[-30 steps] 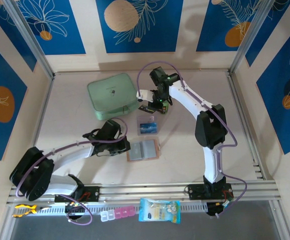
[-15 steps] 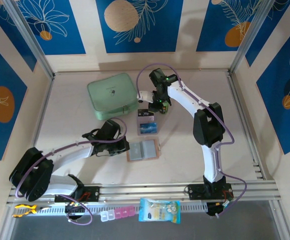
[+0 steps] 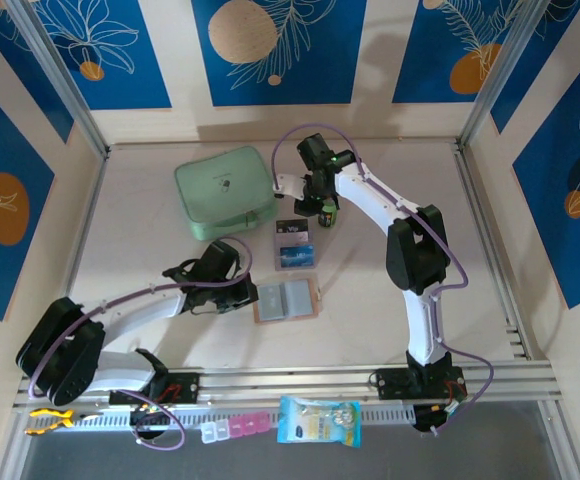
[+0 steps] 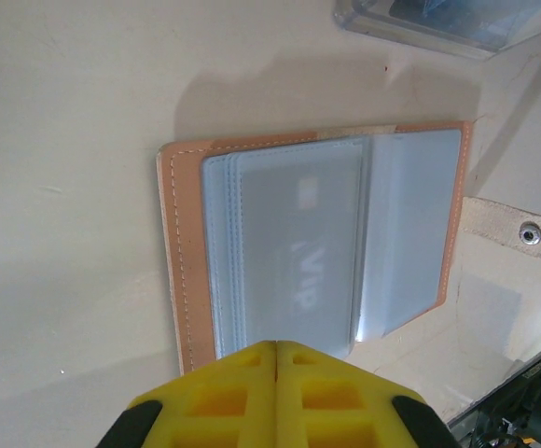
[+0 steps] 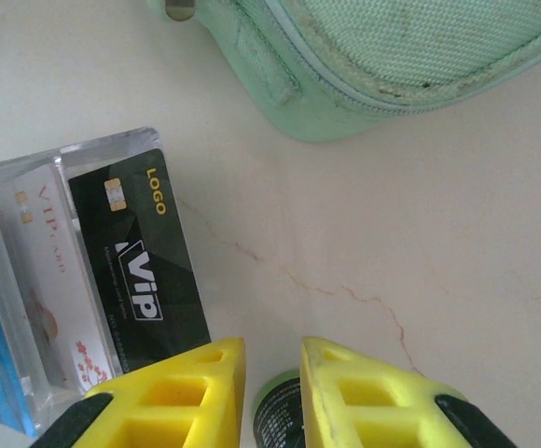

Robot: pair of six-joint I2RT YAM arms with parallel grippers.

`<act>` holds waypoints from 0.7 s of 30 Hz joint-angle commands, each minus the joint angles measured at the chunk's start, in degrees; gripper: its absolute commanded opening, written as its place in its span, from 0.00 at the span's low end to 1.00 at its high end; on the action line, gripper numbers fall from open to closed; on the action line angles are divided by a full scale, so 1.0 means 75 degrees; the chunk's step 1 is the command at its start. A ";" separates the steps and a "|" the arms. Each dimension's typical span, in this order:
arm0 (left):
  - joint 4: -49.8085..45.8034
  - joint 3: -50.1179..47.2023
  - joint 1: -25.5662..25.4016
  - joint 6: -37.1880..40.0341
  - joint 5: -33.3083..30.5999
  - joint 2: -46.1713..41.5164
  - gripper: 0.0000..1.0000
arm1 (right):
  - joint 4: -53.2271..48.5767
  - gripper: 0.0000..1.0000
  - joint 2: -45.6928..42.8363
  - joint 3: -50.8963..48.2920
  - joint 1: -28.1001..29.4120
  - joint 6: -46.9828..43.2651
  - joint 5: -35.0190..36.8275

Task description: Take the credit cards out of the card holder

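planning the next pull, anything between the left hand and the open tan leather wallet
Nothing visible does. The shut left hand is right at the edge of the open tan leather card holder, with no object between them.

I see a pale beige surface (image 3: 140,250), mint-green zip case (image 3: 225,192) lying toward the far left, clear plastic box (image 3: 294,247) just beside its near corner, tan card holder (image 3: 286,300) spread open nearer me, apart from the box

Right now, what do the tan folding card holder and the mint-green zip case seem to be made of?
Tan folding card holder: probably leather or imitation, matte, stitched along its edge; translucent grey plastic pockets inside. Mint-green zip case: woven fabric, visible weave.
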 commanded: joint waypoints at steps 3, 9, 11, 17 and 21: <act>-0.0116 -0.0090 0.0069 -0.0089 -0.0054 -0.0137 0.06 | 0.0426 0.25 0.0304 -0.0046 0.0098 0.0274 0.0020; -0.0149 -0.0146 0.0060 -0.0095 -0.0078 -0.0205 0.06 | 0.0425 0.27 0.0613 -0.0092 0.0183 0.0292 -0.0091; -0.0147 -0.0161 0.0068 -0.0111 -0.0101 -0.0212 0.05 | 0.0437 0.28 0.0640 -0.0193 0.0206 0.0294 -0.0115; -0.0097 -0.0127 0.0069 -0.0098 -0.0066 -0.0136 0.06 | 0.0506 0.28 0.0574 -0.0331 0.0218 0.0250 -0.0051; -0.0087 -0.0125 0.0068 -0.0092 -0.0052 -0.0110 0.06 | 0.0572 0.29 0.0426 -0.0225 0.0218 0.0297 0.0083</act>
